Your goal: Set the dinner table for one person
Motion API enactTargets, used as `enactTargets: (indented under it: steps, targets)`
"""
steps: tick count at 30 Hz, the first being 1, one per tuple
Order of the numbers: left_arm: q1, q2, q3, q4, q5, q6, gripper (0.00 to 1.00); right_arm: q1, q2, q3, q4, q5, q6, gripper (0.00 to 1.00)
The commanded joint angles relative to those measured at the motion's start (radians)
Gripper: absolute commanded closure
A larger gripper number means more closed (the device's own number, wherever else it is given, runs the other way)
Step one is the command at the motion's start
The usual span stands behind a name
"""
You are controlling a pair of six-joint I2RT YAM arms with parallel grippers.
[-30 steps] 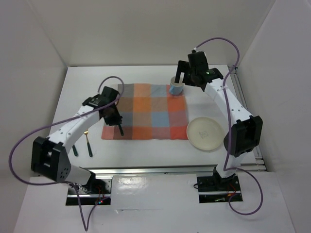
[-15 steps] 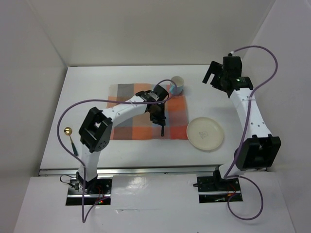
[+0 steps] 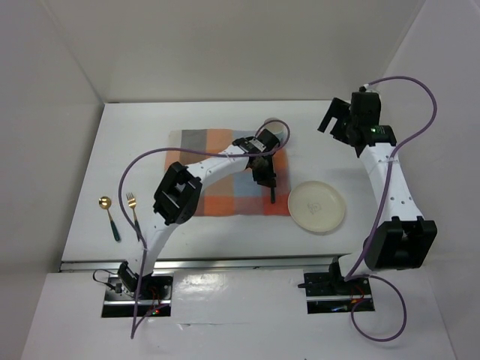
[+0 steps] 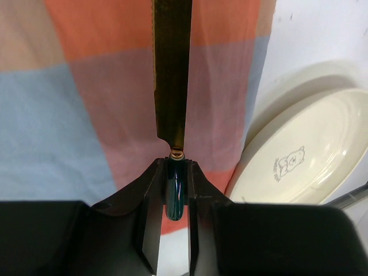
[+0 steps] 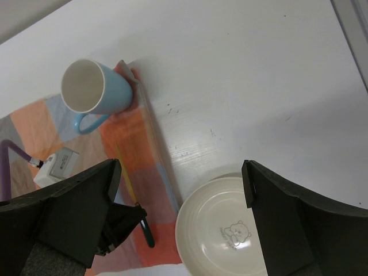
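On the white dinner table (image 3: 135,142) lies a checked orange, blue and grey mat (image 3: 217,169). My left gripper (image 3: 268,178) reaches over the mat's right part and is shut on the dark green handle (image 4: 175,192) of a knife whose gold blade (image 4: 171,69) points away over the cloth. A cream plate (image 3: 317,207) sits just right of the mat. A light blue mug (image 5: 92,89) stands at the mat's far right corner. My right gripper (image 5: 181,172) hangs open and empty above the table, right of the mug.
A gold spoon (image 3: 107,215) and a gold fork (image 3: 134,215), both with dark handles, lie near the table's left front. Metal rails (image 3: 247,261) run along the near edge. White walls enclose the table on three sides.
My left arm has swung right across the mat, carrying the knife to its right edge. The right gripper has drawn back from the mug toward the far right, still open.
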Motion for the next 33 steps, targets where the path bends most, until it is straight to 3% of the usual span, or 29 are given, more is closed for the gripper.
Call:
enactTargets:
  steps: [1,3,5,6,11,15,17,22,27,33]
  targets:
    - [0.0,0.038,0.074,-0.023,0.024,-0.017,1.0,-0.009,-0.026,-0.005,0.042,-0.01,0.003,0.0]
    - [0.0,0.05,0.087,-0.023,0.024,-0.017,0.95,-0.009,-0.039,-0.016,0.032,-0.01,0.003,0.0]
    - [0.0,0.073,0.098,-0.023,0.024,-0.026,0.79,-0.009,-0.062,-0.066,0.032,-0.001,0.003,0.0]
    - [0.0,0.073,0.098,-0.033,0.035,-0.026,0.65,-0.009,-0.094,-0.089,0.032,0.022,0.003,0.0]
    - [0.0,0.044,0.078,-0.033,0.035,-0.002,0.31,-0.031,-0.154,-0.244,-0.046,0.031,0.084,0.0]
    - [0.0,-0.017,0.067,-0.059,0.017,0.028,0.29,-0.031,-0.154,-0.341,-0.095,0.016,0.169,0.0]
    - [-0.009,-0.091,0.021,-0.068,0.016,0.05,0.29,-0.031,-0.163,-0.393,-0.072,-0.045,0.169,0.07]
    - [-0.009,-0.288,-0.108,-0.079,-0.025,0.07,0.38,0.011,-0.163,-0.439,-0.026,-0.07,0.159,0.13]
    - [-0.009,-0.492,-0.252,-0.121,-0.128,0.07,0.41,0.118,-0.083,-0.462,-0.008,-0.062,0.15,0.17]
    - [0.022,-0.634,-0.372,-0.15,-0.212,0.038,0.42,0.324,0.041,-0.433,-0.018,0.008,0.13,0.21]
